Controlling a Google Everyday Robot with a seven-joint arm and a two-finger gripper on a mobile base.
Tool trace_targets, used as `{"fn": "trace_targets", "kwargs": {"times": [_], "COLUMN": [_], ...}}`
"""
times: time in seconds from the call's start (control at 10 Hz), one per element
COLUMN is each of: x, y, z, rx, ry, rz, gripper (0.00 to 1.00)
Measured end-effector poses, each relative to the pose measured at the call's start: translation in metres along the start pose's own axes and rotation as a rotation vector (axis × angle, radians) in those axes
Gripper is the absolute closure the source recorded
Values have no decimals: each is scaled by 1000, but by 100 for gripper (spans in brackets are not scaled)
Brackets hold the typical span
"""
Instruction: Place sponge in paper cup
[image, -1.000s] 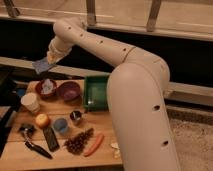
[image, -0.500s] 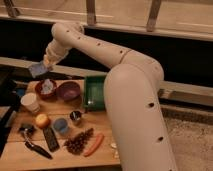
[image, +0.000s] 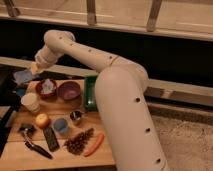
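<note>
My gripper (image: 29, 74) is at the far left, above the back left corner of the wooden table, and is shut on the light-blue sponge (image: 22, 76). It holds the sponge in the air. The cream paper cup (image: 31, 102) stands upright on the table below the sponge and slightly to its right, apart from it. My large white arm (image: 120, 95) reaches in from the right and hides the right part of the table.
On the wooden table (image: 15, 150) are a red bowl (image: 47, 88) with something crumpled inside, a purple bowl (image: 68, 91), a green tray (image: 90, 92), a small metal cup (image: 76, 117), a short blue cup (image: 61, 125), an orange fruit (image: 42, 120), a carrot (image: 94, 144), a dark cluster (image: 79, 141) and black tools (image: 50, 138).
The gripper has moved left and down with the sponge, coming closer to the paper cup. The things on the table have not moved.
</note>
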Motion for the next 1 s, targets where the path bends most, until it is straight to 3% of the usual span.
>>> {"fn": "trace_targets", "kwargs": {"times": [0.1, 0.5, 0.7, 0.8, 1.0], "x": [-1, -1, 4, 15, 34], "y": [11, 11, 9, 14, 12], "z": [9, 8, 15, 31, 48], "rx": [-30, -30, -38, -60, -79], "ry": [14, 19, 77, 154, 238], "rz": [-11, -11, 1, 12, 44], "gripper": [100, 100, 100, 100, 100]}}
